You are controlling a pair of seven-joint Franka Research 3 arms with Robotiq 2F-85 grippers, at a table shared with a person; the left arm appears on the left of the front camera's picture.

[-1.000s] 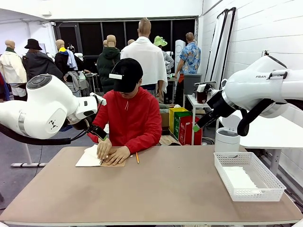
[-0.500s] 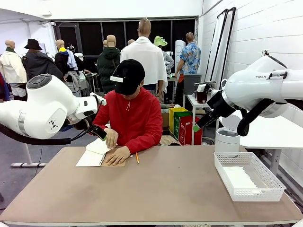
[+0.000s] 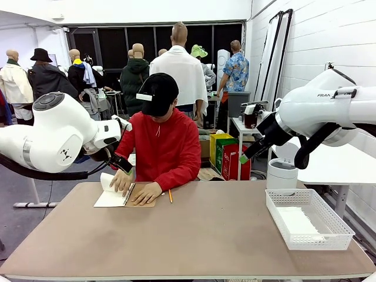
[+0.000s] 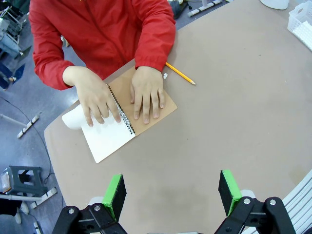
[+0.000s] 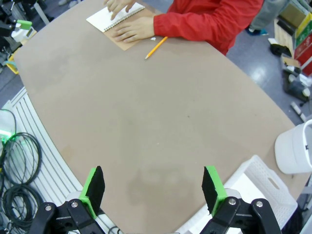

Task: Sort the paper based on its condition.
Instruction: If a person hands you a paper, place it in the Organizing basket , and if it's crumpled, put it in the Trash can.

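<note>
A spiral notebook (image 3: pixel 117 197) with a brown cover (image 4: pixel 152 108) lies open at the far left, in front of a person in red. One of the person's hands (image 4: pixel 95 101) presses a curled white page (image 4: pixel 73 117) near the spiral, and the other hand (image 4: pixel 146 92) lies flat on the cover. A white sheet of paper (image 3: pixel 295 221) lies flat in the mesh basket (image 3: pixel 282 202). My left gripper (image 4: pixel 172 192) hangs open and empty high above the table, on the near side of the notebook. My right gripper (image 5: pixel 152 188) is open and empty, high over the table's right side.
A yellow pencil (image 3: pixel 170 196) lies just right of the notebook. A white bin (image 3: pixel 282 174) stands beyond the basket, on the table's far right corner. The basket's rim (image 5: pixel 265 178) shows beside my right fingers. The tan tabletop (image 3: pixel 194 235) is bare in the middle and front.
The person's hand lifted a notebook page, then brought it down towards the left and now presses it by the spiral. Neither arm has moved.
</note>
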